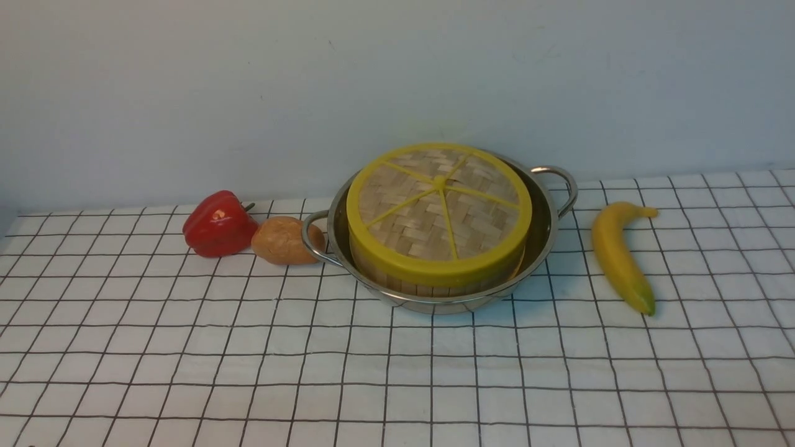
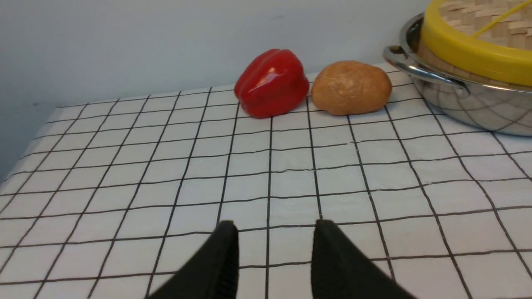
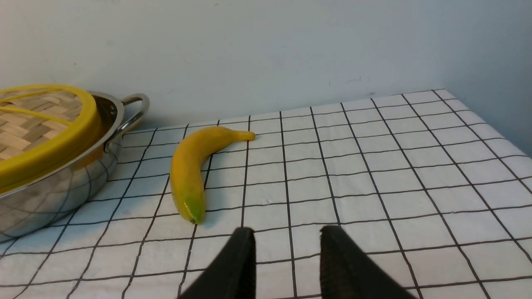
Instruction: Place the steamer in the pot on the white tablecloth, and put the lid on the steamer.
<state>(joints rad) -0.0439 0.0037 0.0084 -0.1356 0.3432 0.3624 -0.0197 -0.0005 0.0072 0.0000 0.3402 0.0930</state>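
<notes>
The white tablecloth carries the pot, and inside it sits the steamer with the lid on top, perhaps slightly tilted. Left pincer and right pincer hover apart, jaws parted, empty.

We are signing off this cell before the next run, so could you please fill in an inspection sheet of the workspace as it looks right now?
Surface: white tablecloth with a thin black grid, lying flat.
Job's things: pot on the cloth; steamer sits inside it; lid rests on the steamer, tilted slightly.
Clutter: red pepper and potato left of the pot, the potato beside its left handle; banana right of the pot, apart from it.
Grippers: left tool and right tool both open, holding nothing, above bare cloth, away from the pot.
Cables: nothing seen.
Surroundings: plain pale wall behind the table.
</notes>
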